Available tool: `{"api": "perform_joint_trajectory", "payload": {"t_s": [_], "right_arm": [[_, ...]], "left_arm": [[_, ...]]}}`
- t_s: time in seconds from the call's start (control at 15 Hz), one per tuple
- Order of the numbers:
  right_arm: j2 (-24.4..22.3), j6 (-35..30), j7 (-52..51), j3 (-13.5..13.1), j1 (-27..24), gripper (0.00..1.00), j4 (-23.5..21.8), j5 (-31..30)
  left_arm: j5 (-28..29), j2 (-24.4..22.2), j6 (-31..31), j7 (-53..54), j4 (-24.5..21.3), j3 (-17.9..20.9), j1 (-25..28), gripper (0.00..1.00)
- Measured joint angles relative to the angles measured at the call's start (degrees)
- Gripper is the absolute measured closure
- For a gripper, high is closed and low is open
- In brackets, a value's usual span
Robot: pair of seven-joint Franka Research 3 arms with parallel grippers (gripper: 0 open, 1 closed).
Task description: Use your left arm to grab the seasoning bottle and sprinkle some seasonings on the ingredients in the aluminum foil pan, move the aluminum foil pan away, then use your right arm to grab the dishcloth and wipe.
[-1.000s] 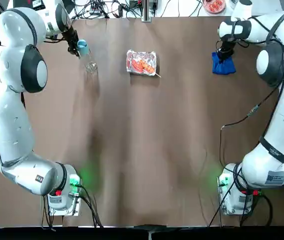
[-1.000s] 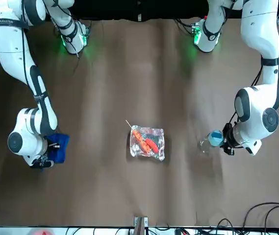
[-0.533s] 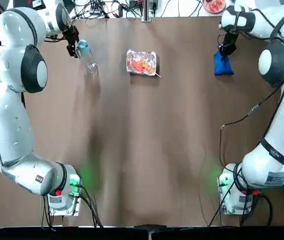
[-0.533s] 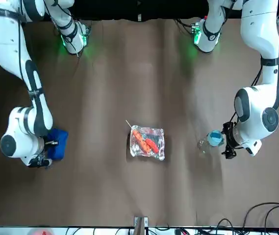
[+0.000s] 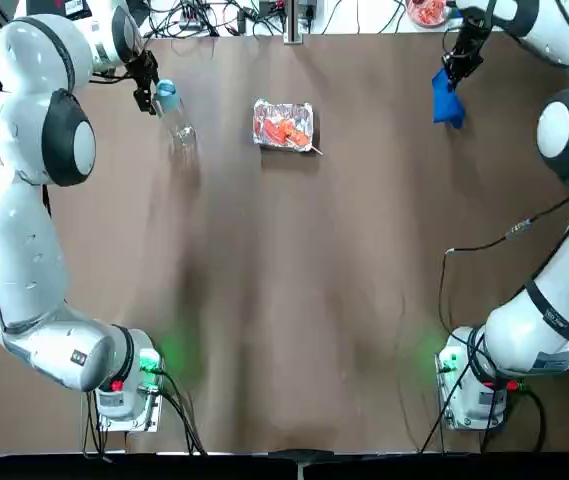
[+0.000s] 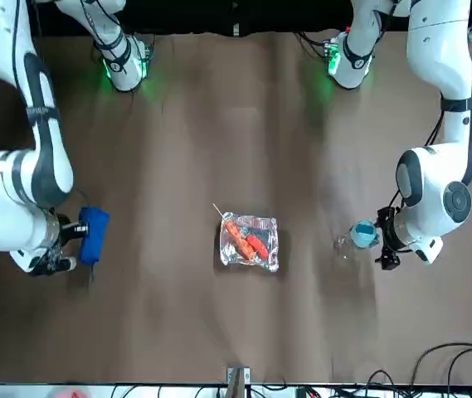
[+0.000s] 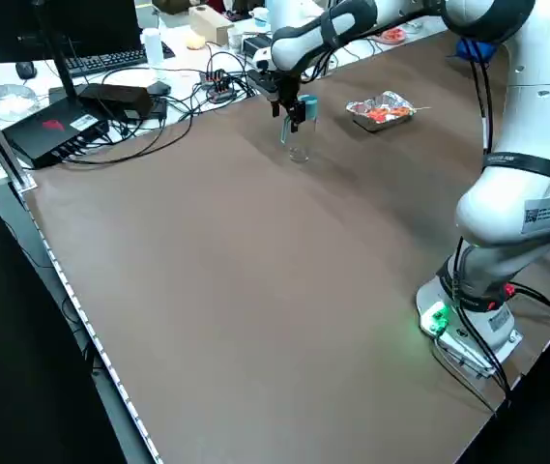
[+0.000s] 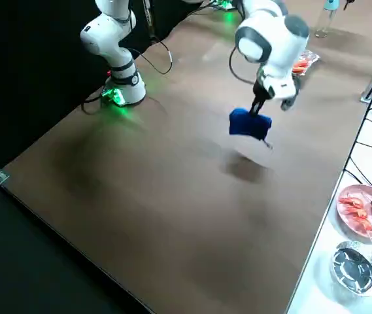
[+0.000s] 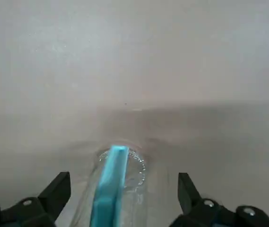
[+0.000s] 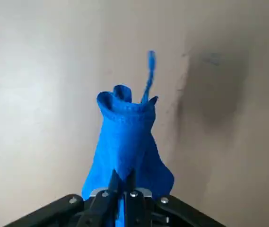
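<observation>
Brown table (image 5: 294, 300): right hand (image 10: 120, 182) pinches dishcloth (image 10: 125, 142).

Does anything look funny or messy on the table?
Nothing is spilled. The dishcloth dangles above the table, pinched in the right gripper. The seasoning bottle stands between the left gripper's open jaws. The aluminum foil pan sits flat.

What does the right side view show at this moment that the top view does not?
Only the right side view shows the dishcloth hanging clear above its shadow on the table. Only the top view shows the left gripper at the bottle. Both show the foil pan and the right gripper pinching the cloth.
</observation>
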Motion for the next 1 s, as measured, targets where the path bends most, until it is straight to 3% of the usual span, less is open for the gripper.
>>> {"api": "perform_joint_trajectory", "payload": {"t_s": [0.27, 0.6, 1.0], "right_arm": [[-5.53, -5.64, 0.02, 1.86, 1.28, 0.94, 0.14, 1.14], [-9.08, -8.04, 0.02, 2.04, 2.94, 0.94, 0.16, 1.29], [-15.15, -11.38, 2.2, 1.93, 3.65, 0.94, 0.24, 2.64]], "left_arm": [[0.0, -2.94, -3.08, 0.13, 1.4, 0.46, 0.21, 0.0], [5.01, -9.69, -16.66, 1.41, 6.84, 0.42, -0.06, 0.0], [7.76, -11.36, -24.13, 9.65, 9.79, -4.96, -4.34, 0.0]]}}
